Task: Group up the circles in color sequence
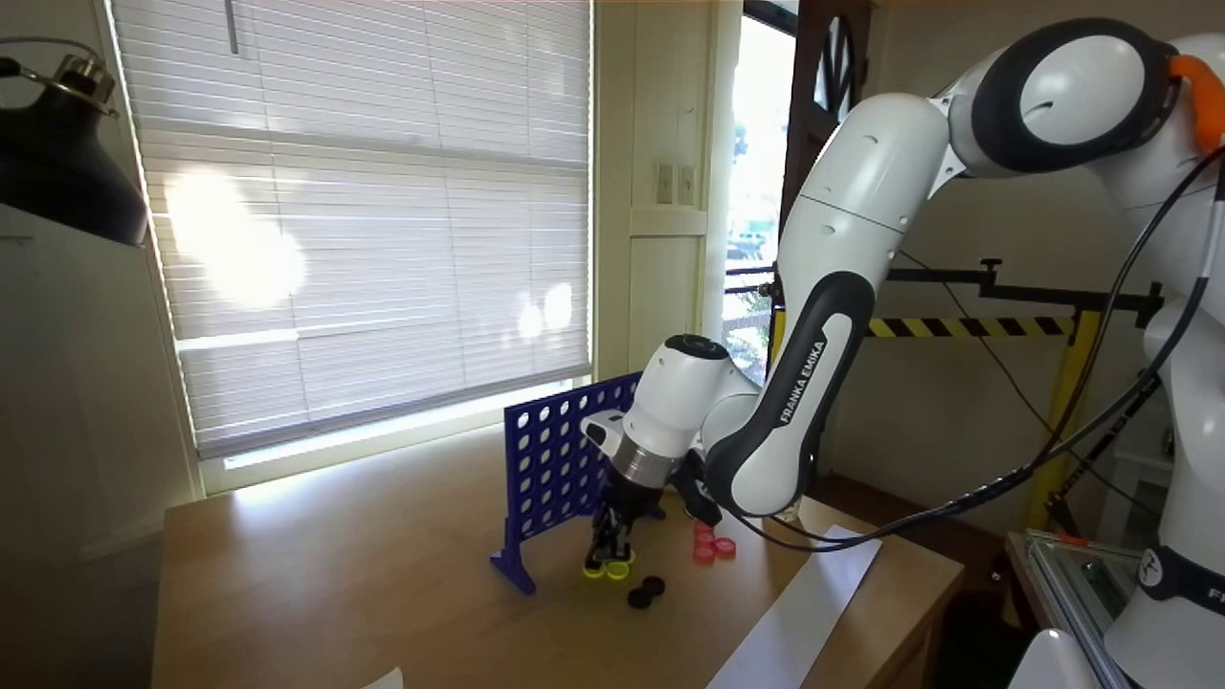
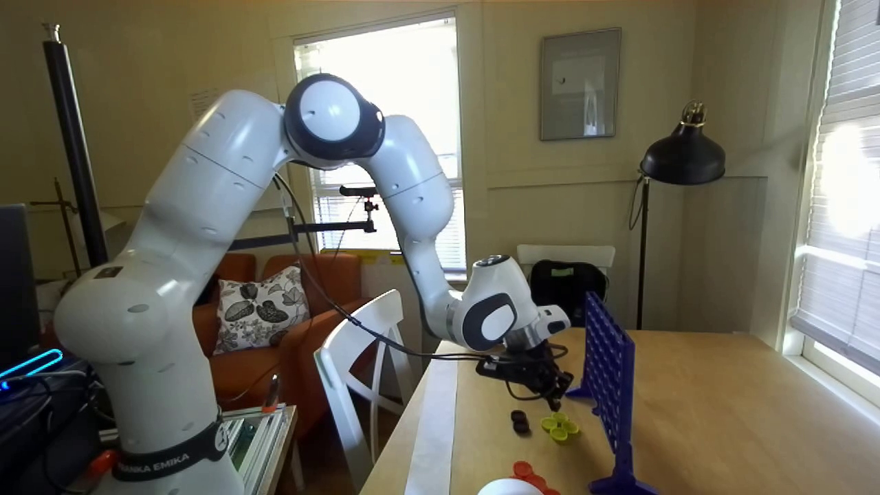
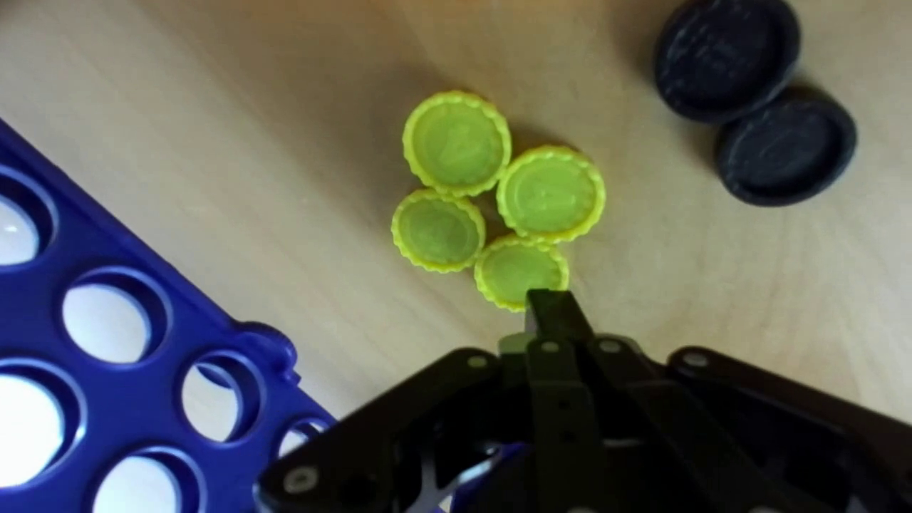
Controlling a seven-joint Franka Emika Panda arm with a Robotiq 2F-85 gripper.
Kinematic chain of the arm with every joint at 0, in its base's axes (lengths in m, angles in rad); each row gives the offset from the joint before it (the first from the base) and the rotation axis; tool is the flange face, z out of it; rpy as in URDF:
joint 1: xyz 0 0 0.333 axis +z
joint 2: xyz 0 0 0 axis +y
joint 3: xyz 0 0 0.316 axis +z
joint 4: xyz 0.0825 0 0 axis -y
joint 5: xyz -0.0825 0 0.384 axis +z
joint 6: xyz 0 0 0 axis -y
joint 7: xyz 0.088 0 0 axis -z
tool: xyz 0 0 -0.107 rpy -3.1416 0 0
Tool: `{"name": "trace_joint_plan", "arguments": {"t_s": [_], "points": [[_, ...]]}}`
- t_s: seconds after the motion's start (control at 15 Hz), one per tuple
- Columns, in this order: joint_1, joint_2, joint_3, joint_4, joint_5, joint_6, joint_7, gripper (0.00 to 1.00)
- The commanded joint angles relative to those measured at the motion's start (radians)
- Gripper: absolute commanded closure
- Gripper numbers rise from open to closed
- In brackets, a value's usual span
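Observation:
Several yellow discs (image 3: 551, 194) lie flat in a touching cluster on the table in the wrist view; they also show in both exterior views (image 1: 617, 570) (image 2: 559, 427). Two black discs (image 3: 786, 147) touch each other beside them, also seen in an exterior view (image 1: 646, 591). Several red discs (image 1: 708, 547) lie grouped farther off, partly behind a cup in an exterior view (image 2: 524, 470). My gripper (image 3: 552, 310) is shut with nothing seen between its fingers. Its tip overlaps the nearest yellow disc in the wrist view, low over the cluster; whether it touches cannot be told.
A blue upright grid (image 2: 608, 371) with round holes stands close beside the yellow discs; it fills the lower left of the wrist view (image 3: 132, 402). A white cup (image 2: 509, 488) stands by the red discs. A white paper strip (image 1: 804, 612) lies along the table edge.

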Motion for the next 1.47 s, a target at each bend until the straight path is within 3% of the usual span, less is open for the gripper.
{"name": "trace_joint_plan", "arguments": {"t_s": [0.0,0.53,1.4], "points": [[-0.011,-0.039,0.038,-0.04,0.005,-0.03,0.009,1.0],[0.012,-0.098,0.024,-0.082,0.002,-0.102,0.043,1.0],[-0.072,-0.143,0.125,-0.098,0.019,-0.314,0.047,1.0]]}}
